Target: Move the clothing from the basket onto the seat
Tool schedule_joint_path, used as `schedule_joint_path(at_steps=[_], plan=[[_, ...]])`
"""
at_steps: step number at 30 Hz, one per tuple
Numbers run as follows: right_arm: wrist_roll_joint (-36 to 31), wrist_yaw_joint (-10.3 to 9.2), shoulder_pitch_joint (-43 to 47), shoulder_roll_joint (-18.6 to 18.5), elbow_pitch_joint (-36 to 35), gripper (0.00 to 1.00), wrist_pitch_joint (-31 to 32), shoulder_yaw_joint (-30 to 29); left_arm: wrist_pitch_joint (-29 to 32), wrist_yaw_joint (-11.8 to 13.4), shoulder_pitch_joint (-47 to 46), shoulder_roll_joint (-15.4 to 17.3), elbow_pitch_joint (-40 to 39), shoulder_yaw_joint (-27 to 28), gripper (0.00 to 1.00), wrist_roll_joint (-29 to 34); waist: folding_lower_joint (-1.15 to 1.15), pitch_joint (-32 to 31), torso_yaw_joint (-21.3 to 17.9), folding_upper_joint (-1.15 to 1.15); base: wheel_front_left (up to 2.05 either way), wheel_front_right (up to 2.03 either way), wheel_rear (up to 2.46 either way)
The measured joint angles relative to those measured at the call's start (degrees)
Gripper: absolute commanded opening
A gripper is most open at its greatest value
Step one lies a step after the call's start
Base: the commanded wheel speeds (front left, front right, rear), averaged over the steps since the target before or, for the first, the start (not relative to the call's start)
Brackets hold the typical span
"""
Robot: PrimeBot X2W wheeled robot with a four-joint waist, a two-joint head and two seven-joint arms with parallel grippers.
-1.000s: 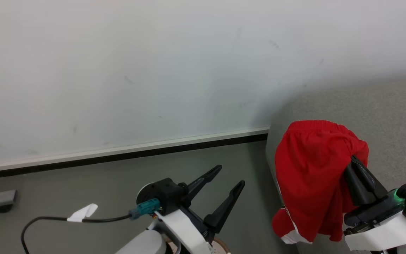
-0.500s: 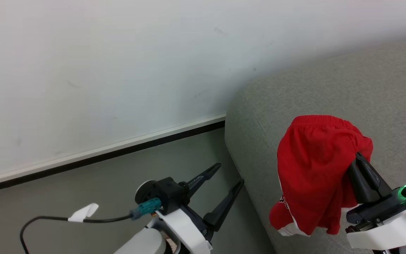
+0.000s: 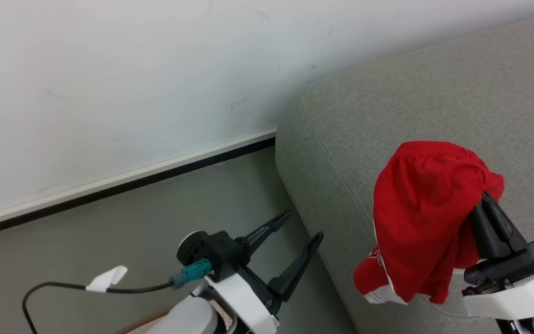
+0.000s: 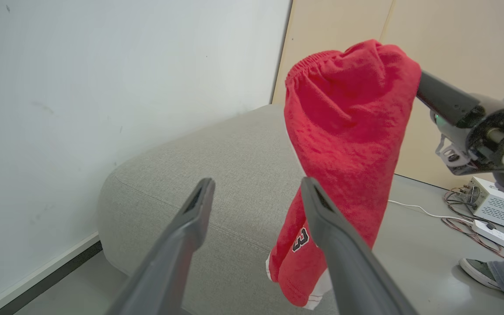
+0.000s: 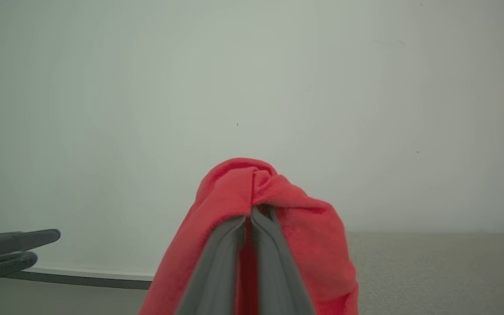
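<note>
Holds the clothing [image 3: 420, 213] pinched in the right gripper's [image 3: 492, 218] pressed-together jaws over the seat's [image 3: 387, 111] edge at four o'clock, with the left gripper [image 3: 305, 225] spread and empty at six, and likely needs to reach farther in, then release.

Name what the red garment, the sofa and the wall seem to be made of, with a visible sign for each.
The red garment looks like soft matte fabric, perhaps knit: it drapes limply, waistband gathered. The sofa is coarse woven grey upholstery: grainy weave, stitched seam. The wall is probably painted plaster or board: smooth, faintly scuffed.
</note>
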Motion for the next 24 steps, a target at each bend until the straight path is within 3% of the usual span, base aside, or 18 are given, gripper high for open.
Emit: schedule_joint_path(at_steps=[9, 19, 24], plan=[[0.0, 0.0, -5.0, 0.0, 1.7, 0.0, 0.0, -5.1, 0.0, 0.0, -2.3, 2.2, -1.6, -1.4, 1.0, 0.1, 0.0, 4.8, 1.2, 0.0, 0.0, 0.0, 0.0], [0.3, 0.0, -13.5, -3.5, 1.7, 0.0, 0.0, -14.1, 0.0, 0.0, -7.2, 6.1, -4.5, -2.6, 1.0, 0.1, 0.01, 13.7, 4.3, 0.0, 0.0, 0.0, 0.0], [1.8, 0.0, -18.4, -5.2, 5.3, 0.0, 0.0, -17.3, 0.0, 0.0, -10.0, 8.4, -5.5, -3.7, 1.0, -0.1, 0.01, 18.8, 5.6, 0.0, 0.0, 0.0, 0.0]])
